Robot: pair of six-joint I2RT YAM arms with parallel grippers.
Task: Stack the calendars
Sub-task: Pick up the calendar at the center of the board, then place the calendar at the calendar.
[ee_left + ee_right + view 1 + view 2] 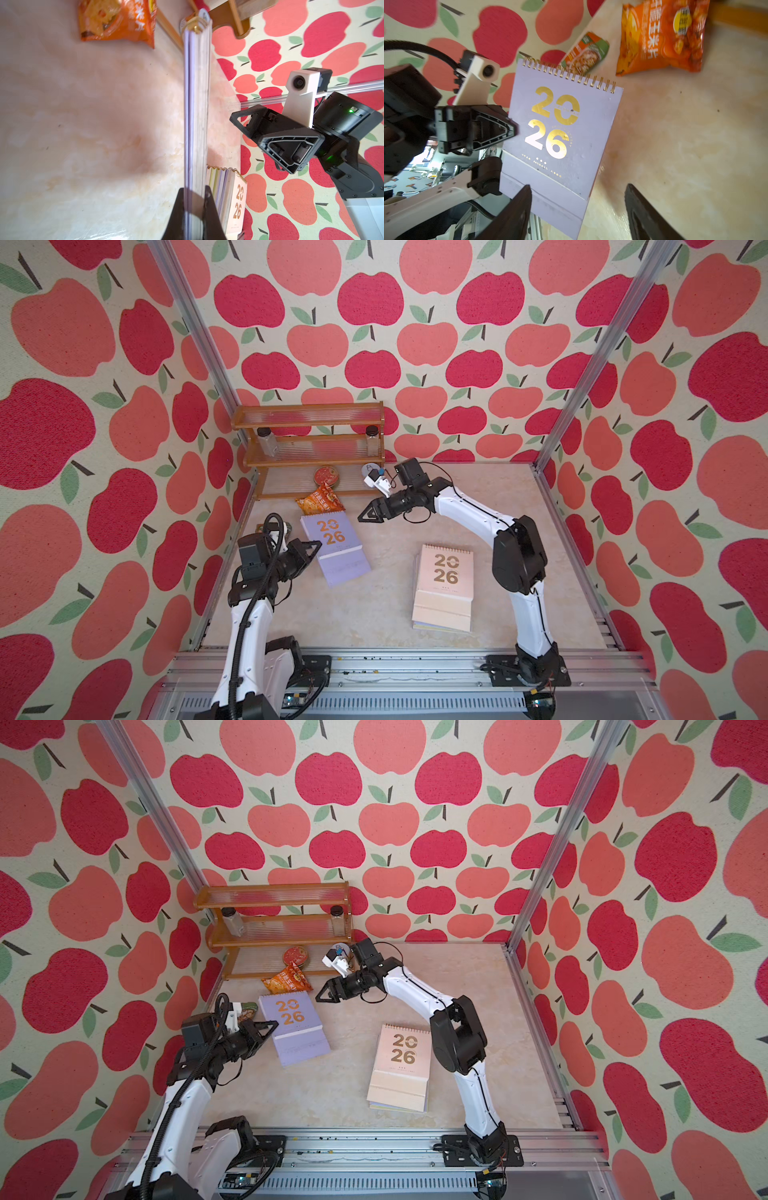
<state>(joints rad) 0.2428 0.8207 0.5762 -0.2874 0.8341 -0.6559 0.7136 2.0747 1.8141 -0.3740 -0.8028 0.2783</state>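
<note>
A lilac calendar [334,549] [296,1029] with gold "2026" sits at the left of the table. My left gripper [316,546] [274,1026] is shut on its left edge. In the left wrist view the two fingers [208,199] pinch the calendar's edge [196,104]. In the right wrist view the lilac calendar [571,124] looks raised off the table. My right gripper [365,515] [322,997] [578,187] hangs open to the right of the calendar, holding nothing. A stack of calendars [444,587] [400,1067] [228,197] with a pale pink one on top lies at centre right.
An orange snack packet [320,499] [660,35] lies just behind the lilac calendar. A green packet [586,54] lies by the left wall. A wooden shelf rack [309,448] with two jars and a round tin stands at the back left. Patterned walls close in three sides.
</note>
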